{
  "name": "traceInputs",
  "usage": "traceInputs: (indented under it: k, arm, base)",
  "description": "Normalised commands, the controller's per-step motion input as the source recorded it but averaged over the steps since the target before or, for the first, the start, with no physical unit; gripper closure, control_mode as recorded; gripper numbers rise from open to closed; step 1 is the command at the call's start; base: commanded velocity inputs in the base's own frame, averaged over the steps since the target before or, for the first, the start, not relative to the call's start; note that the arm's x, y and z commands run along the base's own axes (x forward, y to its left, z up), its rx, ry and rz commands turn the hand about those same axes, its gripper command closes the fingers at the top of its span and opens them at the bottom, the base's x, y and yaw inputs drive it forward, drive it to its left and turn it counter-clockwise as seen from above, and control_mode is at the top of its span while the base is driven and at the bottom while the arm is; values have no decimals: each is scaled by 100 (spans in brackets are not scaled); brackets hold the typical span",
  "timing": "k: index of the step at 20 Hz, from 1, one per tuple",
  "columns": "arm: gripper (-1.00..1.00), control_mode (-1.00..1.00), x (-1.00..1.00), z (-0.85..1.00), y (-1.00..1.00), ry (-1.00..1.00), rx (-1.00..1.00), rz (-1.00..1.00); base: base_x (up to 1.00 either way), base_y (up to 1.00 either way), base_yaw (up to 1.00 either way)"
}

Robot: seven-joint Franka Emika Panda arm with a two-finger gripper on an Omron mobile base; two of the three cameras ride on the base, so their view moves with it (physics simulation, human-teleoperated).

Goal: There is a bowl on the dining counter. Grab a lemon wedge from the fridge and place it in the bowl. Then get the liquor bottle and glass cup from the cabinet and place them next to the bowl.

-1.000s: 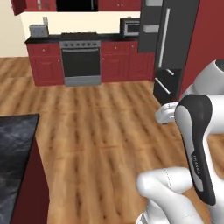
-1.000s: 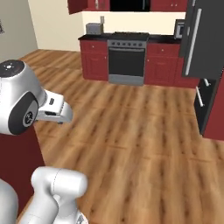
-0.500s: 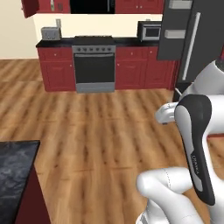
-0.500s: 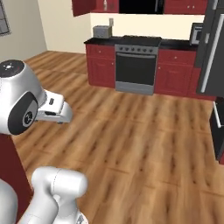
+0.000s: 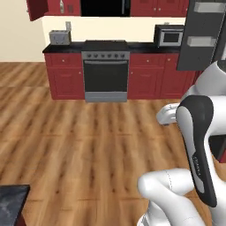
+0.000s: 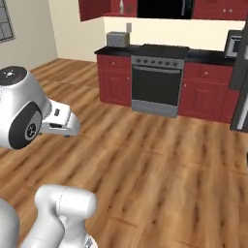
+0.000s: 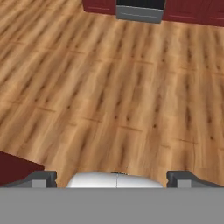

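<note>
The red wall cabinet with its door swung open [image 5: 37, 9] is sitting at the top left of the left base view, and inside it I am seeing a small pale off-white bottle with a narrow neck [image 5: 61, 6], the same bottle showing in the right base view [image 6: 121, 7]. I judge this to be the liquor bottle, shelved high because that is where the task stores it; I can make out a glass cup beside it. The tall dark grey fridge [image 5: 203, 35] is standing at the right of the red kitchen run. A corner of the black marbled dining counter [image 5: 11, 203] is lying at the lower left, close to the base.

I am carrying the two-finger gripper [image 7: 116, 177] low and pointed at the bare wooden floor [image 7: 113, 87], fingers spread wide with nothing between them. I judge this a travelling posture: arm folded in, hand empty, ready for the cabinet fetch.

The black stove with grey oven front [image 5: 106, 70] is standing below the cabinets, a grey toaster [image 5: 59, 37] to its left and a microwave [image 5: 170, 35] to its right.
</note>
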Motion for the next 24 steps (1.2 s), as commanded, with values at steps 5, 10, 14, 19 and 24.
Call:
traceInputs:
  k: [5, 10, 14, 19, 24]
  arm:
    - [-100, 100, 0, 0, 0, 0, 0, 0]
    - [-100, 100, 0, 0, 0, 0, 0, 0]
    - [-100, 100, 0, 0, 0, 0, 0, 0]
    - [-100, 100, 0, 0, 0, 0, 0, 0]
    - [-100, 100, 0, 0, 0, 0, 0, 0]
  base:
    - [100, -7, 13]
    - [100, -1, 11]
    - [100, 0, 1]
    - [100, 0, 0]
    - [100, 8, 0]
